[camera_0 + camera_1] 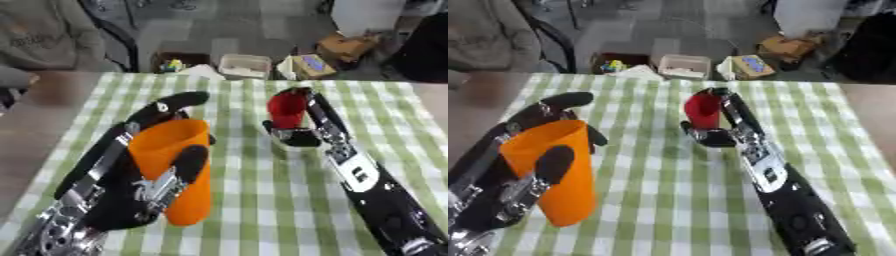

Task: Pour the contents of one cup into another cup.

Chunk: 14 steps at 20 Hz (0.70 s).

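My left hand holds a tall orange cup upright at the lower left, its thumb across the cup's front and its fingers curled round the back by the rim. A smaller red cup is held up further back, right of centre, above the green-and-white checked cloth. My right hand holds the red cup, fingers up along its right side and thumb curled round its base. I cannot see inside either cup.
The cloth covers a brown table. Beyond the far edge, on the floor, sit a dark bin, a white tub, cardboard boxes and a person seated at the upper left.
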{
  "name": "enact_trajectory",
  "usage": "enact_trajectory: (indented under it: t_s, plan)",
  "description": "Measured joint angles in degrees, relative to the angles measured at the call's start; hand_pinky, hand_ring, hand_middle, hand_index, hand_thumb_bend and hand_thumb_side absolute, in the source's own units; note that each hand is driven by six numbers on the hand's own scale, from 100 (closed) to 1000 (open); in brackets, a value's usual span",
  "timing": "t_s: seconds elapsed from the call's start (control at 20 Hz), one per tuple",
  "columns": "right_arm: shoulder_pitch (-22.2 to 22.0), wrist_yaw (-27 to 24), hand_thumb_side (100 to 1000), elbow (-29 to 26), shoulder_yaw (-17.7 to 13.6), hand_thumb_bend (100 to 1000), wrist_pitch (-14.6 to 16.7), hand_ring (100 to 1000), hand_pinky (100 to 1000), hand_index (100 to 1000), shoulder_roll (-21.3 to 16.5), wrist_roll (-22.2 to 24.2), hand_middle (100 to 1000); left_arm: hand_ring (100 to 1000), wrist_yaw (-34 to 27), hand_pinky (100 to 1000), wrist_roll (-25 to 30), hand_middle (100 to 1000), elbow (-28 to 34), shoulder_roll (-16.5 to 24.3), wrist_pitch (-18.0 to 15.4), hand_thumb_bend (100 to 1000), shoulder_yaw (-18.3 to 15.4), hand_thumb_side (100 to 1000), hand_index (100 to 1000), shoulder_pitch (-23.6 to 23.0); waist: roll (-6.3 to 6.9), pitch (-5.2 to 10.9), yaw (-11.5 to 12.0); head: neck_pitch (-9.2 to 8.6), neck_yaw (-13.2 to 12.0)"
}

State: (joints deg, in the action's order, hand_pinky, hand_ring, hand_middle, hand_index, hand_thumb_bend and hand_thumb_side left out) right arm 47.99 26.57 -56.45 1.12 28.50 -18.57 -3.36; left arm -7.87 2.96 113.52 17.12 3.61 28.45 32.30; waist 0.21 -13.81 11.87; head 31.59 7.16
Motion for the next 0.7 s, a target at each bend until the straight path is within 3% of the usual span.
enact_trajectory:
  t_s: [0.7]
  plan:
    - [5.21,-2.65,100,-8.38,2.72,100,3.81,447,384,691,-7.4,-0.43,100,656,0.85,143,1.25,265,0.0,1.55,0.33,100,1.21,560,872,-1.09,-1.14,0.51,-0.95,-0.64,0.41]
